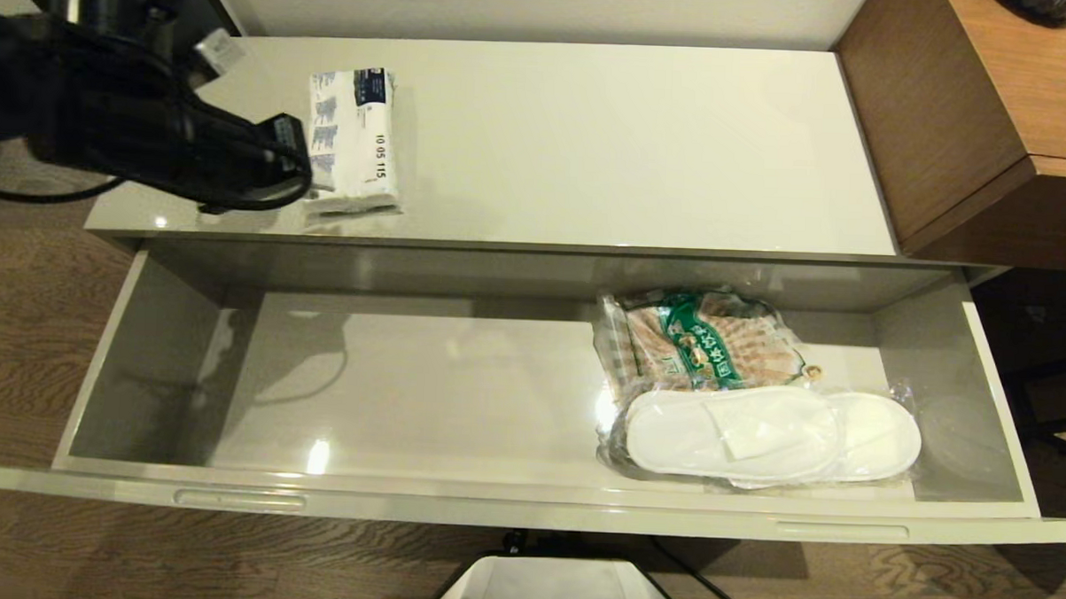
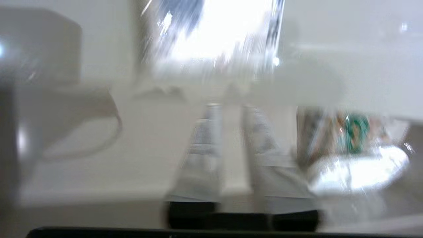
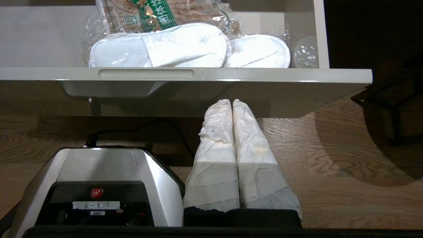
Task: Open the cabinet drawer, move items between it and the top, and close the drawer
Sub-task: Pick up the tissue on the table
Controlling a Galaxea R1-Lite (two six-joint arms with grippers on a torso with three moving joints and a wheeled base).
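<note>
The drawer (image 1: 526, 503) is pulled wide open, slippers (image 1: 772, 432) inside. The left claw (image 1: 294, 163) hangs beside the white pack (image 1: 354, 142) on the top (image 1: 609, 143); it is slightly open. It should grab the pack's middle. The pack reads "10 05 115". The right claw (image 3: 233, 109) is closed, empty.

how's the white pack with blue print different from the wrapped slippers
The white pack lies on the cabinet top, toward its left end; the slippers lie inside the open drawer, toward its right end. The pack is a flat rectangle with blue print and digits; the slippers are rounded, plain white. The slippers overlap a green-and-brown packet; the pack lies alone. Both are mostly white and lie flat.
</note>
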